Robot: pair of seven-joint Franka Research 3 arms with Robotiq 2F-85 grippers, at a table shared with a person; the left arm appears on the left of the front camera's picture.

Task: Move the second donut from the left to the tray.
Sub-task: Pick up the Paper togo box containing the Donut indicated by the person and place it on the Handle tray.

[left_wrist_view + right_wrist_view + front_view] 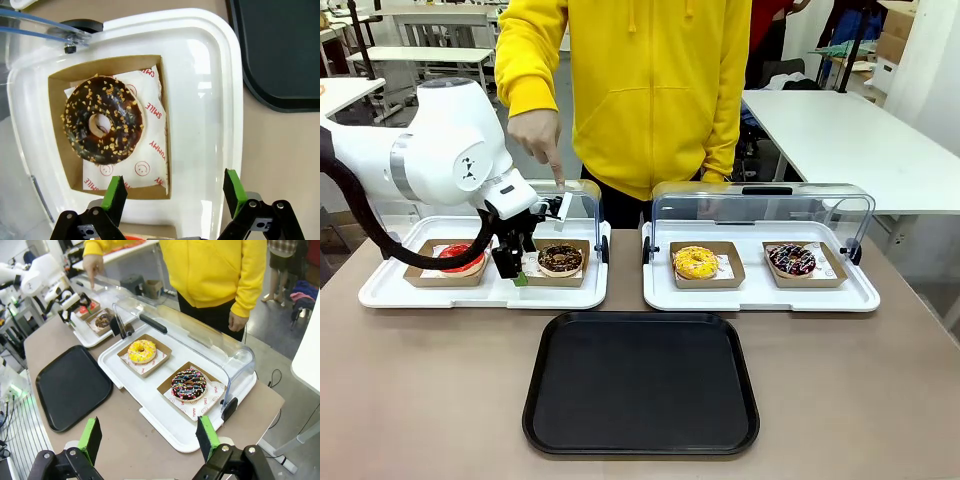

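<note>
2 fingers of the left gripper [174,194] stand apart (off-centre); descending here could pinch cardboard [56,140], missing the donut [103,119].

I get bright, even overhead light and soft shadows; glare washes out the white tray [200,65] in my left wrist feed, whose edges bow.

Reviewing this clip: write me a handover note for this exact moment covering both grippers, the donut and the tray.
Left gripper: open, empty, above the near edge of the donut's cardboard tray.
Right gripper: open, empty, away from the job.
Chocolate sprinkled donut: in its cardboard tray on the white tray, lid raised; a person's hand points down above it.
Black tray: empty.
Done: nothing grasped.
Left: grasp, carry, place on the black tray.
</note>
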